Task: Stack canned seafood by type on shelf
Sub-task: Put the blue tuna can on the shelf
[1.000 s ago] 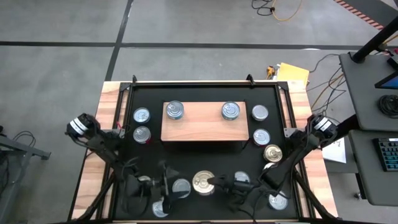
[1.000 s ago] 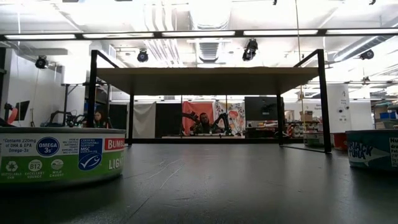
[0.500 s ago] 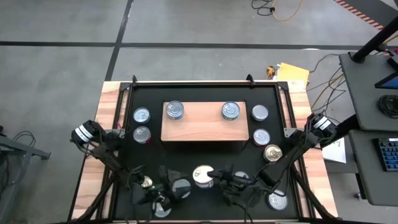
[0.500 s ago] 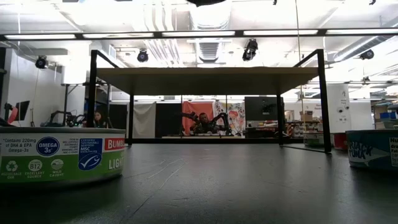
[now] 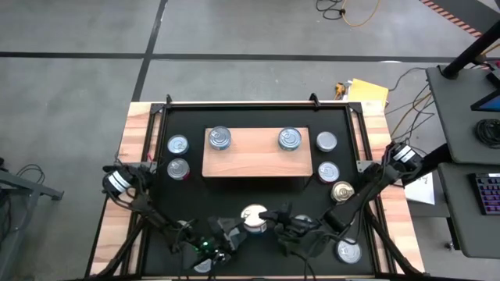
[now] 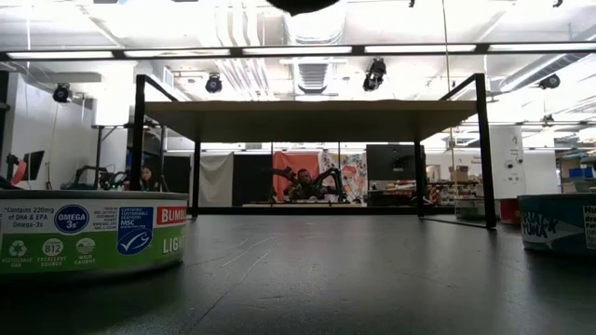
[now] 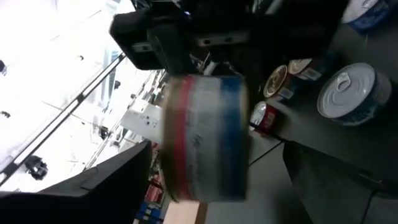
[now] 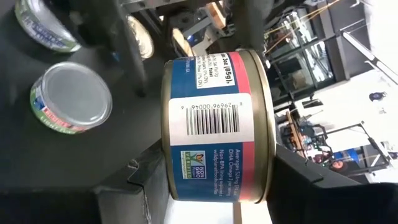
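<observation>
High view: right gripper (image 5: 269,218) pinches a blue-red can (image 5: 254,218) near the surface's front edge, shelf (image 5: 254,153) lies at 12 o'clock, left gripper (image 5: 227,232) spread just beside at 8 o'clock.

Bright overhead strip lights; left wrist blurred.

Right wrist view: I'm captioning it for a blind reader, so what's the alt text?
The right gripper holds a gold-rimmed can upright, barcode label showing. Beyond, three more cans sit on the black mat.
</observation>
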`<action>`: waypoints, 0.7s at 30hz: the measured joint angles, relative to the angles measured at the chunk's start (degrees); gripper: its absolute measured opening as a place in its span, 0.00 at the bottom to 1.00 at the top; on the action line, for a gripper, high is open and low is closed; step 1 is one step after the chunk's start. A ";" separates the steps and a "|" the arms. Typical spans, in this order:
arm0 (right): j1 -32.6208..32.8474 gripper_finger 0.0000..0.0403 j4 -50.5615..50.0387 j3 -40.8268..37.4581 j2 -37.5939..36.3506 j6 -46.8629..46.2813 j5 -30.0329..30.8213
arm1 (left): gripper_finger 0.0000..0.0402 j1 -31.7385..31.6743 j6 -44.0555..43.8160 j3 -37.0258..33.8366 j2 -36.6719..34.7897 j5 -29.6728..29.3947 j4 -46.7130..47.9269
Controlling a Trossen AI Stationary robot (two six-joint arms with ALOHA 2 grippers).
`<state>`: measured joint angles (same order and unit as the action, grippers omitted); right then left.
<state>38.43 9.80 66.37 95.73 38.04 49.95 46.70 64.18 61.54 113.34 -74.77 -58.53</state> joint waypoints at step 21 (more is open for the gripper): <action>-0.10 0.47 -0.36 0.00 0.04 -0.73 -0.85 | 0.53 -0.66 -0.65 0.57 -0.22 0.45 0.03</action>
<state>38.33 9.45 66.37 95.77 37.31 49.10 46.04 63.53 62.11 113.12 -74.31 -58.50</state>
